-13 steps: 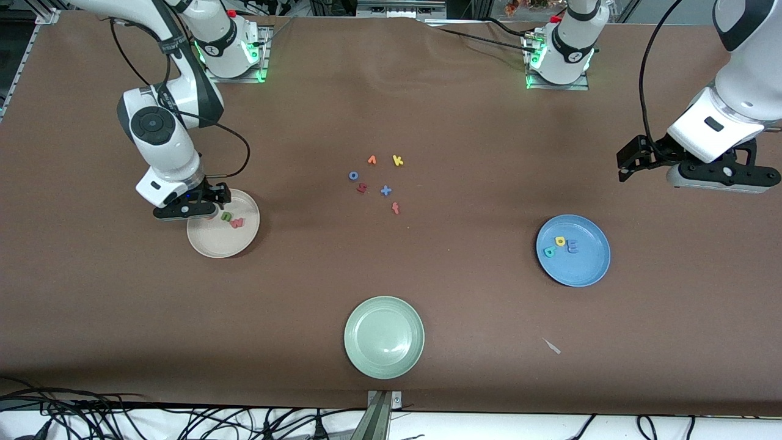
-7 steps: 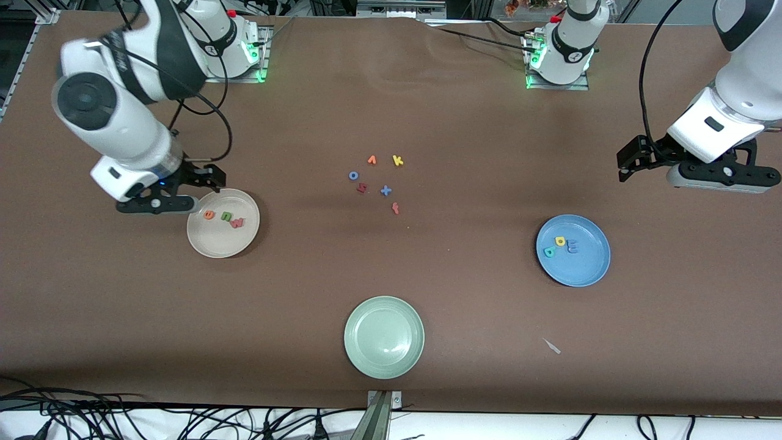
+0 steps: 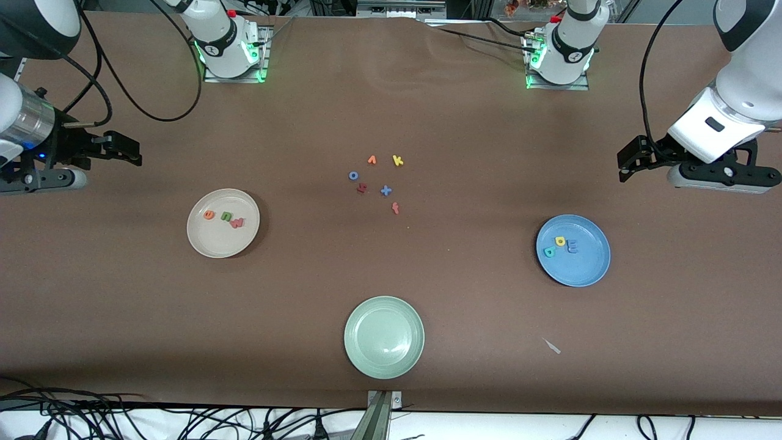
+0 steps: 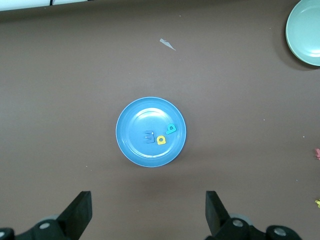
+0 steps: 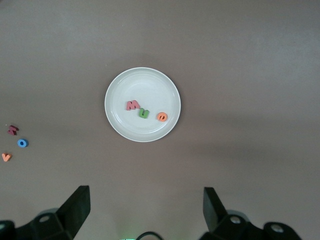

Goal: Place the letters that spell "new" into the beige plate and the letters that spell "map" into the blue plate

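Note:
The beige plate holds the orange e, the green n and the pink-red w. In the blue plate lie the teal p, the yellow a and the blue-purple m. My right gripper hangs open and empty over bare table at the right arm's end. Its wrist view shows the beige plate and its letters past the gripper. My left gripper waits open and empty over the table; the blue plate lies past this gripper.
A pale green plate sits near the front edge. Mid-table lie loose letters: orange v, yellow k, blue o, a dark red one, blue x, a red-orange one. A pale scrap lies by the blue plate.
My right gripper has lifted off the beige plate and swung out toward the right arm's end of the table, uncovering the orange e lying in the plate. The left arm has not moved.

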You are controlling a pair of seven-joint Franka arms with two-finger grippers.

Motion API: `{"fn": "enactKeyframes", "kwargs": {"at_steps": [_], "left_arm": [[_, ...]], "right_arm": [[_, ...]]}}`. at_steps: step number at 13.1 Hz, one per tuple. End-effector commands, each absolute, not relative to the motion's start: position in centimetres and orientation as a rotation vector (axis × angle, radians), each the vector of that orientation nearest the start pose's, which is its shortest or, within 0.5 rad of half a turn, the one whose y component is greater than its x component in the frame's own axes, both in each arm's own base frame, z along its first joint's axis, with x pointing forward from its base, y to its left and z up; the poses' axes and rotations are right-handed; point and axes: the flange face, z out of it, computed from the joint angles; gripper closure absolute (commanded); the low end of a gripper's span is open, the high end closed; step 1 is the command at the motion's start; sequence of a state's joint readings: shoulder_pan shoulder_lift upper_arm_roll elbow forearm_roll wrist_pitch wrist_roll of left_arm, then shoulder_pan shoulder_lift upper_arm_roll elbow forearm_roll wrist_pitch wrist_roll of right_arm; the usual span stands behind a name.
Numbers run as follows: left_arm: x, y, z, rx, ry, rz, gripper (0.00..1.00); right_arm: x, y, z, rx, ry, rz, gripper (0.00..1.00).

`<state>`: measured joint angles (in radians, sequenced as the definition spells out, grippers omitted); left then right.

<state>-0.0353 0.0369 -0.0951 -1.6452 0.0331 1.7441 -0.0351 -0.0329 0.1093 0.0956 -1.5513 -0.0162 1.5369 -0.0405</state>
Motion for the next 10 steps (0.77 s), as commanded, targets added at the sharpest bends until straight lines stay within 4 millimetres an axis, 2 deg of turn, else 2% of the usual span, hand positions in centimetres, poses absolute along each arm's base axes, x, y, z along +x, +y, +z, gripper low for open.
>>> {"fn": "enactKeyframes", "kwargs": {"at_steps": [1, 7, 10], "left_arm": [[57.64, -7.24, 59.02, -3.144, 0.152, -0.091, 0.00], [57.68, -7.24, 58.93, -3.144, 0.152, -0.089, 0.00], [57.64, -7.24, 59.02, -3.144, 0.152, -0.091, 0.00]], "right_arm": [[57.96, 4.22, 58.76, -3.121, -0.192, 0.187, 0.00], [58.06, 3.44, 59.12, -3.130, -0.180, 0.173, 0.00], [58.03, 3.93, 59.12, -3.133, -0.185, 0.173, 0.00]]}}
